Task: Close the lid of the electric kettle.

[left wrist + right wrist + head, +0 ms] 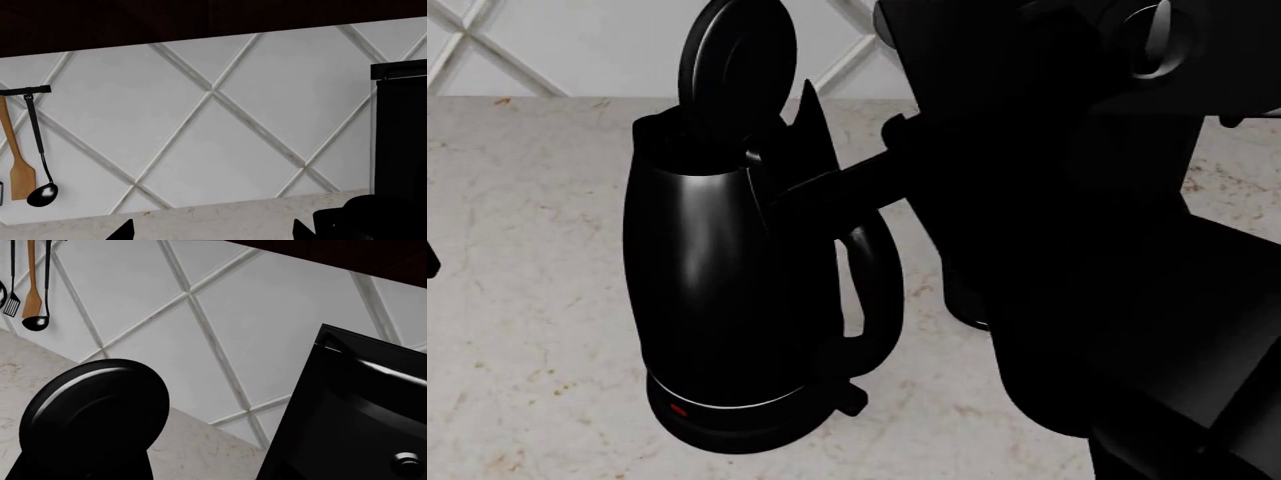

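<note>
Arm bulk fills the near right of your head view, a dark limb reaching toward the electric kettle (727, 300), which stands on the pale counter (521, 300) with its lid (741, 60) upright, so the closing step is, by my reading, only at the approach. You cannot tell whether either claw is spread or pressed together, since black hides black. Next you need contact behind the lid's top edge and a forward push; the coffee machine (347, 415) crowds the right, the tiled wall (213, 125) lies beyond.
</note>
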Available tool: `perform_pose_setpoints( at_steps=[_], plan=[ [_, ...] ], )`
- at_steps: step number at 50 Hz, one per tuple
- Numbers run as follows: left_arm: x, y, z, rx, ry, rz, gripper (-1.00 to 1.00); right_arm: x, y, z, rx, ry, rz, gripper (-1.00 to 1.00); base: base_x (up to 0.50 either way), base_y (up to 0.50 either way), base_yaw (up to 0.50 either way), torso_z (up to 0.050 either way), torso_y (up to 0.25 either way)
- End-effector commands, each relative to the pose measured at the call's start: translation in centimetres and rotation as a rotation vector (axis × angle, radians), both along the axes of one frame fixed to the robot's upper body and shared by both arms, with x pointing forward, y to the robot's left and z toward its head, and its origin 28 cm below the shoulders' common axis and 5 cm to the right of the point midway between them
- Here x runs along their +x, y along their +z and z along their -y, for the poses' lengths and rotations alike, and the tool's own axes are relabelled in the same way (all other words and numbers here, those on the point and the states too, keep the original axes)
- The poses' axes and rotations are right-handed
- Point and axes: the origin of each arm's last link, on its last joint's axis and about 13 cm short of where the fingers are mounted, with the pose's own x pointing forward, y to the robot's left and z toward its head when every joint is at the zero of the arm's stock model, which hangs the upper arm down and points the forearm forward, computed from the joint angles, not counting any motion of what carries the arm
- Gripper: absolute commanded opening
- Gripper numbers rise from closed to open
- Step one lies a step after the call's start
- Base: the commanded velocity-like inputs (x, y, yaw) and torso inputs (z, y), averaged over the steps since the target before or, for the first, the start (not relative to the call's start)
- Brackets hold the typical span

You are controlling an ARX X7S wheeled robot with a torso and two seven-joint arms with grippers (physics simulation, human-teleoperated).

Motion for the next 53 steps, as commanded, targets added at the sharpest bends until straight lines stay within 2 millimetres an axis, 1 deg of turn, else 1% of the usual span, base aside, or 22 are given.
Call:
perform_pose_setpoints(
  at_steps=[1,7,16,25,29,31,35,38,40,43,45,48,53],
  plan=[
    [-0.1,-0.3,-0.3,-0.009,0.011,-0.007,1.0,1.7,-0.1,-1.0,-0.01,0.015,-0.021,1.0,0.0,0.0,0.0,0.0,0.0],
    [0.0,-0.7,-0.3,-0.007,0.015,-0.012,1.0,2.3,-0.2,-1.5,-0.014,0.027,-0.028,1.0,0.0,0.0,0.0,0.0,0.0],
    [-0.2,-0.7,-0.5,-0.009,0.024,-0.012,1.0,3.3,-0.4,-2.2,-0.017,0.037,-0.048,1.0,0.0,0.0,0.0,0.0,0.0],
    [-0.1,-1.2,-0.7,-0.011,0.032,-0.023,1.0,4.7,-0.8,-2.7,-0.002,0.038,-0.068,1.0,0.0,0.0,0.0,0.0,0.0],
    [-0.1,-1.2,-0.7,-0.011,0.035,-0.023,1.0,5.0,-0.8,-3.0,-0.005,0.043,-0.072,1.0,0.01,0.0,0.0,0.0,0.0],
    [0.0,-1.3,-0.8,-0.014,0.038,-0.025,1.0,4.8,-0.6,-2.8,-0.001,0.041,-0.065,1.0,0.01,0.0,0.01,0.0,0.0],
    [0.1,-1.4,-0.8,-0.013,0.035,-0.029,1.0,3.9,0.5,-2.1,0.022,0.032,-0.033,1.0,0.01,0.01,0.01,0.0,0.0],
    [0.0,-1.4,-0.7,-0.012,0.034,-0.029,1.0,2.8,1.3,-1.6,0.039,0.027,0.0,1.0,0.0,0.0,0.0,0.0,0.0],
    [-0.1,-1.4,-0.7,-0.012,0.035,-0.031,1.0,1.7,2.0,-1.1,0.055,0.025,0.028,1.0,0.0,0.0,0.0,0.0,0.0],
    [-0.1,-1.4,-0.7,-0.012,0.035,-0.031,1.0,0.1,2.6,-0.5,0.069,0.017,0.065,1.0,0.0,0.0,0.0,0.0,0.0],
    [-0.1,-1.5,-0.7,-0.012,0.032,-0.032,1.0,-1.3,2.6,0.0,0.075,0.015,0.087,1.0,0.0,0.0,0.0,0.0,0.0],
    [0.0,-1.5,-0.6,-0.011,0.031,-0.034,1.0,-2.7,2.9,0.7,0.087,0.008,0.112,1.0,0.0,0.0,0.0,0.0,0.0],
    [0.0,-1.5,-0.5,-0.01,0.029,-0.034,1.0,-4.5,2.7,1.4,0.105,0.004,0.133,1.0,0.0,0.0,0.0,0.0,0.0]
  ],
)
